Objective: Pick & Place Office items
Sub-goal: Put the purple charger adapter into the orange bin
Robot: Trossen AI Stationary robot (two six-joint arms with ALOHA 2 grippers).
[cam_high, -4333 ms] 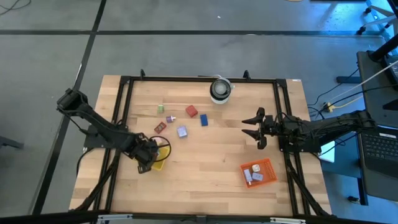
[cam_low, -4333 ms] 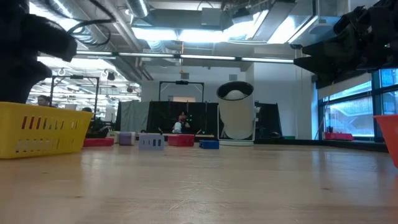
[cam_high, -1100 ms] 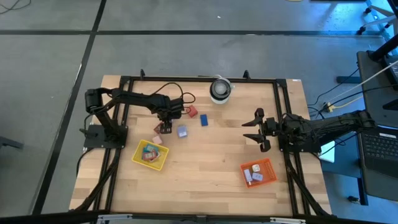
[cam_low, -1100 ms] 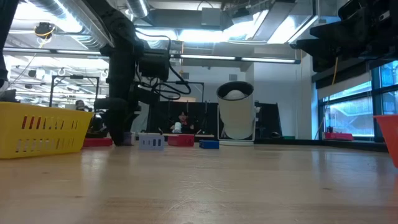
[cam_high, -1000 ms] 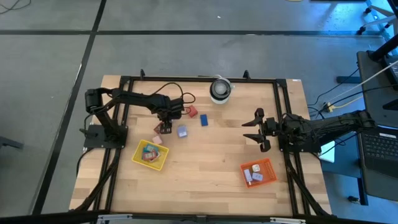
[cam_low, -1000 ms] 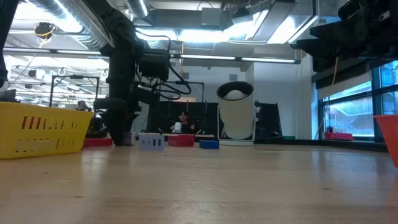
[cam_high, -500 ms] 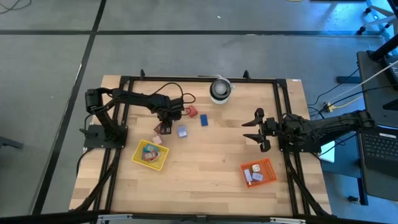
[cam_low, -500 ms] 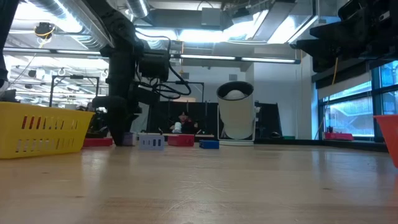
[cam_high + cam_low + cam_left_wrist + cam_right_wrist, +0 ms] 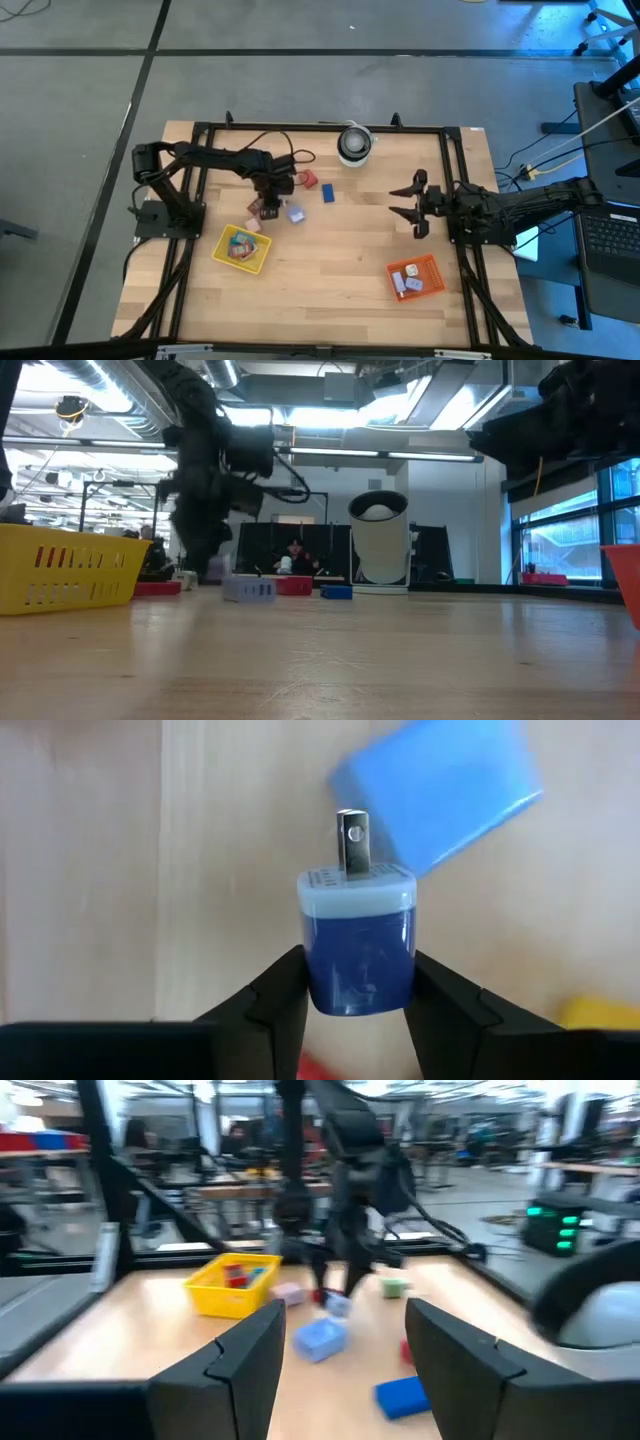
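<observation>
1. Bare wood spans the table [image 9: 330,250] centre; the right gripper [image 9: 414,203] hangs at three o'clock, fingers apart and holding nothing.
2. The left gripper [image 9: 358,982] clamps a small blue charger [image 9: 358,945] at ten o'clock, beside the lavender block [image 9: 294,212].
3. The yellow tray [image 9: 241,249], at eight o'clock, holds small pieces.
4. The orange tray [image 9: 416,277], at five o'clock, holds pale pieces.
</observation>
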